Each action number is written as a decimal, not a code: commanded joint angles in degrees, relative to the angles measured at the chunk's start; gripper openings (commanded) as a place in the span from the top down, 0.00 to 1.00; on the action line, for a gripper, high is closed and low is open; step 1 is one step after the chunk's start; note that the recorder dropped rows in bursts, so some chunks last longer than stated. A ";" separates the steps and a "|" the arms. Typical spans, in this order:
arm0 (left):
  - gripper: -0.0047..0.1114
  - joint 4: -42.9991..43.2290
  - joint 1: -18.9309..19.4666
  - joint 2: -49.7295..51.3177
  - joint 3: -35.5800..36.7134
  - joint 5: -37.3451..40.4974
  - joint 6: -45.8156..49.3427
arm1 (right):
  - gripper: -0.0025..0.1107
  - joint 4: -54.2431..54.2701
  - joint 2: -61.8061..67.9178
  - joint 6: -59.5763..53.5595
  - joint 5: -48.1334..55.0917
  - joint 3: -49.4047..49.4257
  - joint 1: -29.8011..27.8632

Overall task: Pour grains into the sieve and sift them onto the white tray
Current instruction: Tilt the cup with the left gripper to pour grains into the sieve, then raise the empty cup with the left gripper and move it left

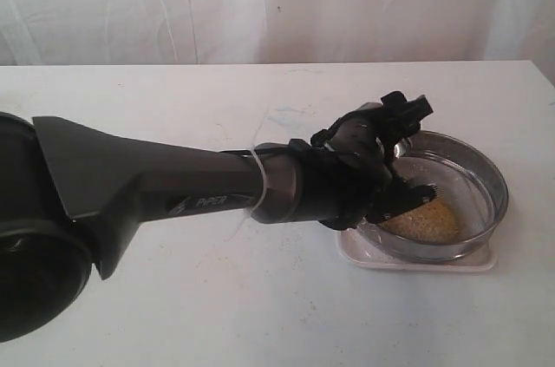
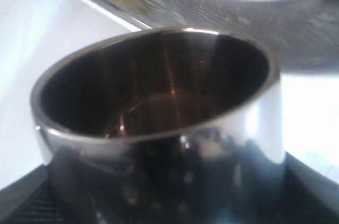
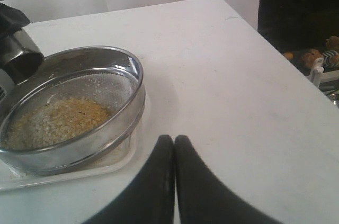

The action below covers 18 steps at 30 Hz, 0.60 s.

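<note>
The sieve [image 1: 496,183] rests on the white tray [image 1: 357,252] at the table's right side, with a mound of yellow-gold grains [image 1: 425,221] on its mesh. My left gripper [image 1: 392,178] reaches over the sieve's left rim, shut on a small steel cup [image 2: 159,144] tipped toward the mesh. The cup's inside looks dark and empty. In the right wrist view the sieve [image 3: 130,73], grains [image 3: 58,118], tray [image 3: 69,173] and cup [image 3: 24,60] all show. My right gripper [image 3: 174,142] is shut on nothing, well above the table.
The long dark left arm [image 1: 156,185] crosses the middle of the white table [image 1: 217,298]. The table's right edge [image 3: 249,28] drops off well away from the sieve, with dark clutter beyond it. A white curtain [image 1: 277,3] hangs behind.
</note>
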 commanded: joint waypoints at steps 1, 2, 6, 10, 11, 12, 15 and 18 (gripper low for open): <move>0.96 1.40 -0.26 -0.85 -0.24 -2.50 -18.31 | 0.98 -0.17 -0.23 0.04 -0.71 0.11 -0.26; 0.96 1.40 -0.26 -0.95 -0.24 -2.66 -22.24 | 0.98 -0.17 -0.23 0.04 -0.71 0.11 -0.26; 0.96 1.40 -0.26 -2.16 -0.24 -3.56 -35.70 | 0.98 -0.17 -0.23 0.04 -0.71 0.11 -0.26; 0.96 1.40 0.12 -7.16 -0.24 -13.86 -47.31 | 0.98 -0.17 -0.23 0.04 -0.71 0.11 -0.26; 0.96 1.40 0.64 -9.27 -0.24 -17.10 -51.30 | 0.98 -0.17 -0.23 0.04 -0.71 0.11 -0.26; 0.96 1.40 0.95 -10.41 -0.24 -18.06 -54.86 | 0.98 -0.17 -0.23 0.04 -0.71 0.11 -0.26; 0.96 1.08 3.36 -15.72 2.96 -19.78 -69.15 | 0.98 -0.17 -0.23 0.04 -0.71 0.11 -0.26; 0.96 0.46 7.54 -21.47 11.19 -28.02 -78.26 | 0.98 -0.17 -0.23 0.04 -0.71 0.11 -0.26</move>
